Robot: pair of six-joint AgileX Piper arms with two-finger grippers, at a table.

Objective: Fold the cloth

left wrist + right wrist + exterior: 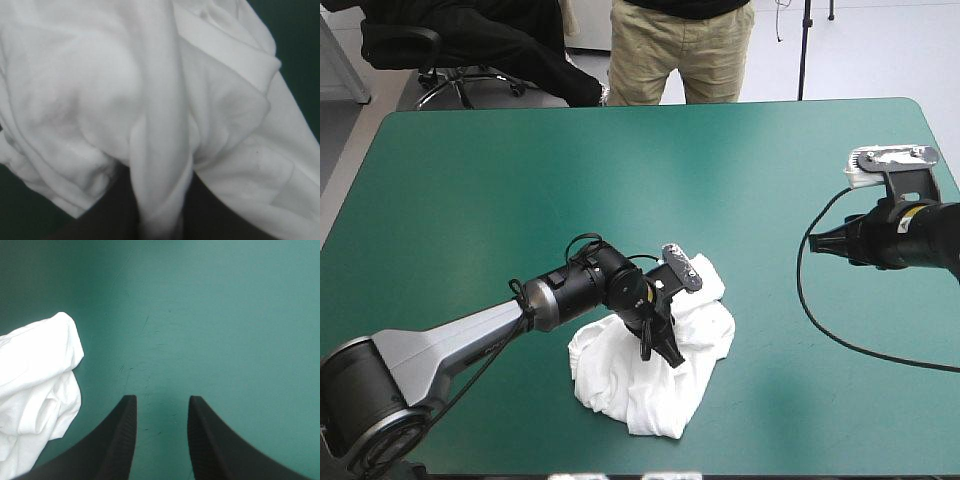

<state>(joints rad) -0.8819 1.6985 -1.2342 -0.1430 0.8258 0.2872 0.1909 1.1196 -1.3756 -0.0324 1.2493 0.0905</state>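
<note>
The white T-shirt (650, 375) lies as a crumpled heap near the table's front edge, a little right of the middle. My left gripper (660, 352) reaches down into the top of the heap. In the left wrist view a ridge of the T-shirt (100, 75) runs between the black fingers (112, 212), which are shut on it. My right gripper (817, 243) hovers open over bare cover well to the right of the heap. Its fingers (125, 415) stand apart with nothing between them, and the T-shirt (40, 380) shows off to one side.
The teal-green cover (620, 170) stretches bare from the heap to the far edge and to both sides. The heap's lower edge sits close to the table's front edge.
</note>
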